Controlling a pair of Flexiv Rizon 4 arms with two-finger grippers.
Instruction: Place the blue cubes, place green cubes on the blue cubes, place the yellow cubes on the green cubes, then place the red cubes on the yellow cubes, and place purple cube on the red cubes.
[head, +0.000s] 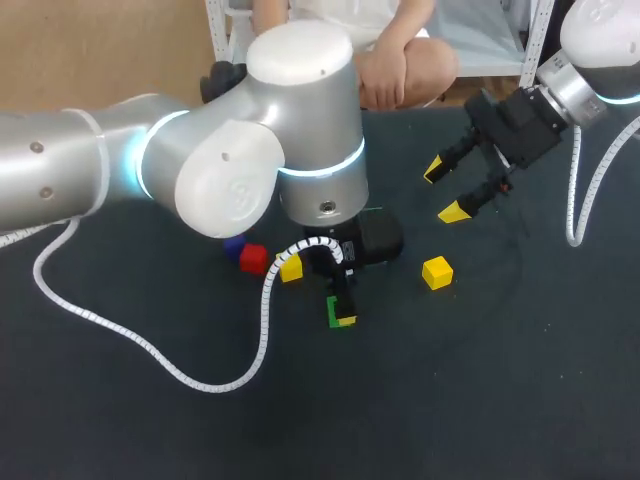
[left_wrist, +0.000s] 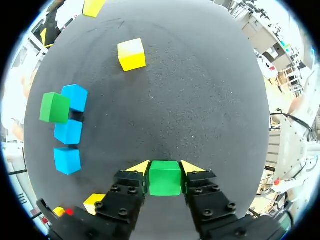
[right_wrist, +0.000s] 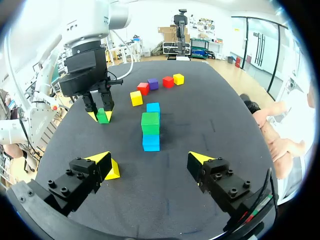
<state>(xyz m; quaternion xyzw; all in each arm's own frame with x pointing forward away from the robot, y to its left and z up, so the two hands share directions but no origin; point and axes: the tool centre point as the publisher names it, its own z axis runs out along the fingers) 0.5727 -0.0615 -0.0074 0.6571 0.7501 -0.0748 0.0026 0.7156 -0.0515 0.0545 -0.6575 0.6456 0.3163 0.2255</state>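
The bench (head: 480, 400) is dark and finely grained, and everything lies on it. The landmark is the row of blue cubes (right_wrist: 151, 142), which runs straight ahead of the right jaws. A stacked green cube (right_wrist: 150, 122) stands on top of that row, though I cannot tell which blue cube bears it. The left wrist view shows three blue cubes in the row.

The left jaws point down at the bench, well apart from the row and off to its side. They grip a held green cube (left_wrist: 165, 178), with a yellow fingertip (left_wrist: 140, 166) against each of two opposite faces, so they stand only as wide as the cube. The cube is at or just above the bench, and contact cannot be made out.

The right jaws hover off the row's near end, spread wide with nothing between them. A lone yellow cube (right_wrist: 113, 170) lies just beside one of their fingers (right_wrist: 92, 172), to one side of the row's near end.

Beyond the row's far end, a loose line of cubes trails away. First is a yellow cube (right_wrist: 136, 97), then a red cube (right_wrist: 143, 88), a purple cube (right_wrist: 153, 83), a second red cube (right_wrist: 168, 81) and a last yellow cube (right_wrist: 178, 78).
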